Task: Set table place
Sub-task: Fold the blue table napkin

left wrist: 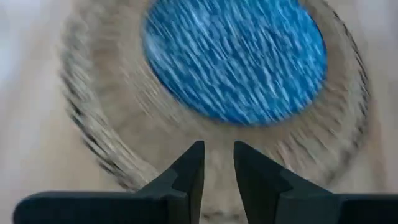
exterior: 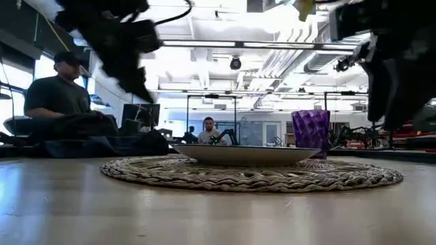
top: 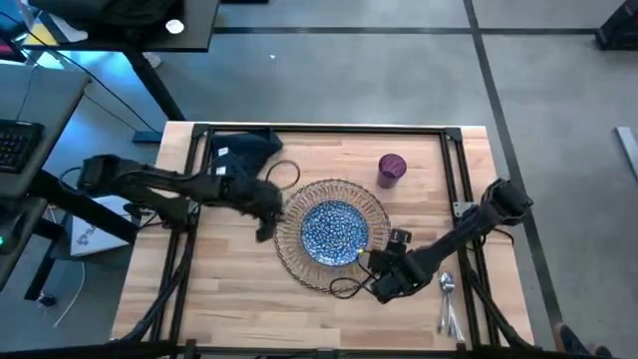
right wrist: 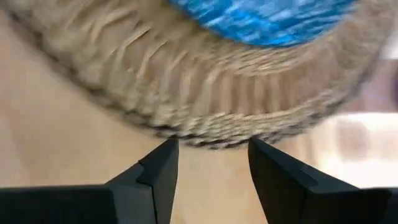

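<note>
A round woven mat lies at the middle of the table. The blue-white speckled plate rests flat on its centre. The purple cup stands upright beyond the mat, toward the far right. A dark napkin lies bunched at the far left. Silver cutlery lies near the right front edge. My left gripper hovers over the mat's left rim, narrowly open and empty. My right gripper hangs open just outside the mat's near right edge.
Black frame rails run along the table's left, far and right sides. Bare wood lies in front of the mat and at the near left. Beyond the table, a person sits at the left and another farther back.
</note>
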Action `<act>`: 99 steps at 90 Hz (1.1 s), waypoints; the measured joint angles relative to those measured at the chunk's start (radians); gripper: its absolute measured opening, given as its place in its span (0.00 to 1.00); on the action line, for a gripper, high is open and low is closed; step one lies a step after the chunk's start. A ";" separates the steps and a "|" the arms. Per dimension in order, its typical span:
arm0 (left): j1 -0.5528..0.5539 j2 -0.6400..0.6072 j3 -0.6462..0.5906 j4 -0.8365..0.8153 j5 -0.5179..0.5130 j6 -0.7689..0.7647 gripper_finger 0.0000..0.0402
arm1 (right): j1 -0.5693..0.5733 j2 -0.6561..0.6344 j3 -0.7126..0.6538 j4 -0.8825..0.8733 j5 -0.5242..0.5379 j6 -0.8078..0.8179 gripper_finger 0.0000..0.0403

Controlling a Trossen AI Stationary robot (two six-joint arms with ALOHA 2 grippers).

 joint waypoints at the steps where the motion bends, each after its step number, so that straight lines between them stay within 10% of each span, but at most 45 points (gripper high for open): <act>1: -0.009 0.000 -0.009 0.002 0.000 -0.010 0.17 | 0.000 0.005 0.000 0.001 -0.005 -0.009 0.40; 45: -0.182 -0.016 -0.150 0.177 -0.189 -0.142 0.17 | -0.055 0.043 0.013 0.011 -0.060 -0.110 0.40; 79: -0.061 -0.192 0.007 -0.209 -0.578 -0.039 0.17 | -0.058 -0.009 0.177 -0.104 0.097 -0.149 0.40; 99: 0.132 -0.240 0.003 -0.297 -0.480 -0.034 0.21 | -0.072 -0.011 0.268 -0.147 0.161 -0.137 0.41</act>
